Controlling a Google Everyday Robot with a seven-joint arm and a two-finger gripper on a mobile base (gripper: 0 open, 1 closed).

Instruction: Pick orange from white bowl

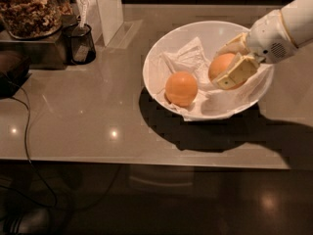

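The single camera view looks down on a glossy grey-brown bench (98, 111). At its far left corner stands a glass jar (29, 9) filled with brown bits of food, set on a dark block. Just beside it is a black mesh cup (80, 44) with a handle poking out, and next to that a white upright box (108, 9). A dark object (12, 75) lies at the left edge, and a thin black cable (27, 131) trails from it across the bench and over the front edge. All of these stand well apart from the white bowl (156, 58), which sits on the right half of the bench and casts a broad shadow toward the front.

The bowl is lined with crumpled white paper (188, 58). A second fruit (181, 88), deeper in colour, rests on the paper in the near left part of the bowl, close to the claw's fruit but not touching it.

The white arm (288, 26) reaches in from the upper right over the bowl's right rim. The claw (229, 61) is inside the bowl's outline, its two pale fingers (235, 73) closed partway around the orange (218, 67), one in front and one behind, pressing on both sides. The orange is held over the right half of the bowl; whether it touches the paper beneath cannot be told.
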